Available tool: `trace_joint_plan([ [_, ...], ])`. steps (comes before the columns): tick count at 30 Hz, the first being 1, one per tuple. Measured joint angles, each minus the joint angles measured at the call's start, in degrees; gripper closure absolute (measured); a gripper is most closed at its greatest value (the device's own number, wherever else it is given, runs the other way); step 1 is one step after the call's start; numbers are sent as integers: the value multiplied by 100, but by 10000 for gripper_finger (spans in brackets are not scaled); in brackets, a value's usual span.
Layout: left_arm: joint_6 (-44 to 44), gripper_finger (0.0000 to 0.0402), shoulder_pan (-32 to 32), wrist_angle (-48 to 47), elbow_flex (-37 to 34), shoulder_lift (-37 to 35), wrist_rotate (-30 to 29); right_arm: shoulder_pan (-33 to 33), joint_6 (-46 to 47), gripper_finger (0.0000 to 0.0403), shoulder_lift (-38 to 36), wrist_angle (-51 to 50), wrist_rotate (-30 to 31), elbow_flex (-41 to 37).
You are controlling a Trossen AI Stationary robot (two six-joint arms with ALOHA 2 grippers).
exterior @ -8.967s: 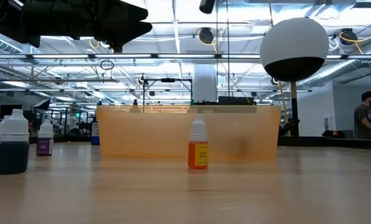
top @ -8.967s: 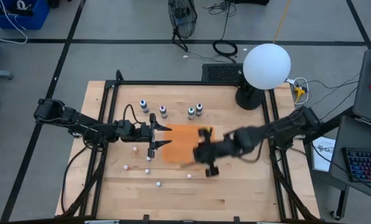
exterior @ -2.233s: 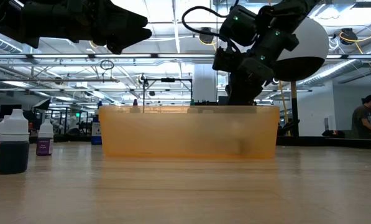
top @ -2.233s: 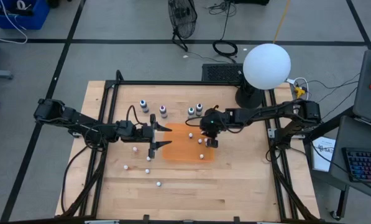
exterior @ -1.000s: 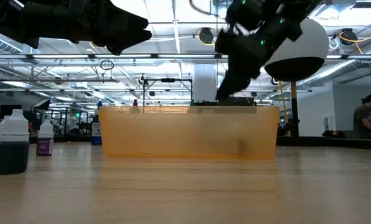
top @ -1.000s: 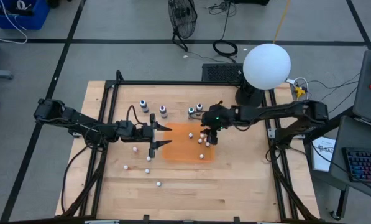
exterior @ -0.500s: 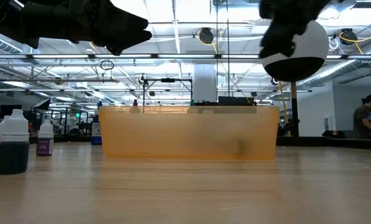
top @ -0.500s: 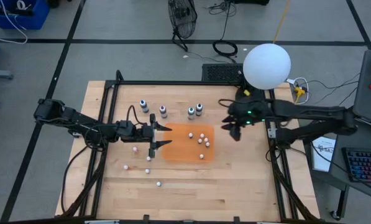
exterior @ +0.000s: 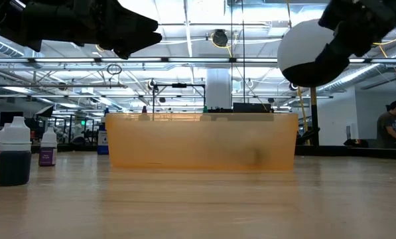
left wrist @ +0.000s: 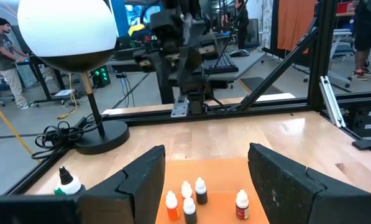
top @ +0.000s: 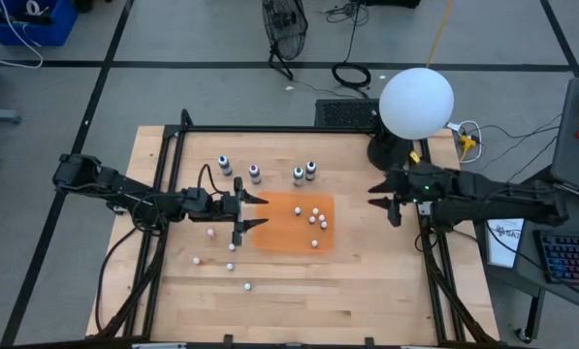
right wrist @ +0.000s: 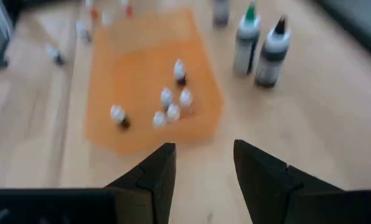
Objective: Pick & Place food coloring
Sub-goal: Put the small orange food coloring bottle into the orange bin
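left two-finger gripper (top: 239, 212): fingers apart, empty, at the shallow translucent orange tray's (top: 270, 237) left edge | right two-finger gripper (top: 384, 202): fingers apart, empty, right of tray | small white-capped food coloring bottles (top: 314, 216): six standing inside tray

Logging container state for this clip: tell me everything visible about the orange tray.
The orange tray is a shallow rectangular bin of translucent orange plastic with low upright walls, lying flat near the middle of the wooden table. Six small white-capped bottles stand in its right half; its left half is bare. The left gripper hangs open at its left edge. Neither gripper touches it.
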Motion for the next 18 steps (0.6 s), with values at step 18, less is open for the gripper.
trace_joint_plan([
  [18,0,172,2,-58,0,1,-2,-2,-596,252,-3054,2040,-491,-2161],
])
